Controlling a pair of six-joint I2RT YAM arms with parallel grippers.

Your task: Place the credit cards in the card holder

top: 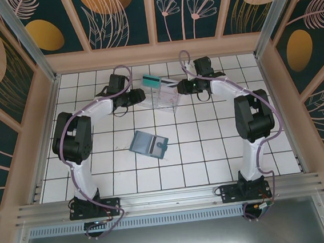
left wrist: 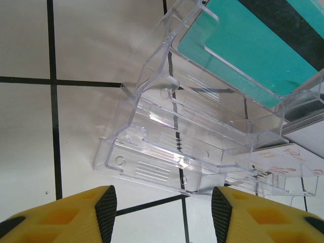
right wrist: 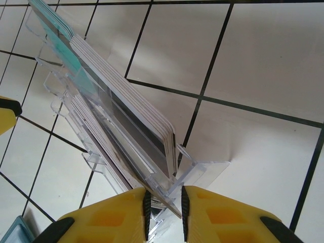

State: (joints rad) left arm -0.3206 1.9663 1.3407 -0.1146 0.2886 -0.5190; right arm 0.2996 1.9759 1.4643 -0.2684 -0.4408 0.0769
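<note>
Credit cards [top: 157, 80] stand in a clear tray [top: 166, 102] at the far middle of the desk [top: 211, 151]. We see the right claw [right wrist: 164, 207] part open at one card's edge. The left claw [left wrist: 164, 215] gapes open just left of the tray. The card holder [top: 149, 144] lies open nearer, mid-desk.

We see a clear stepped plastic tray [top: 163, 100] [left wrist: 162, 152] [right wrist: 96, 157] standing on a white tiled tabletop [top: 211, 157] with black grid lines, near its far edge. Dark-teal wall panels [top: 114, 17] with pale flowers and orange ovals surround the table. A grooved aluminium rail [top: 169, 198] spans the near edge.
</note>
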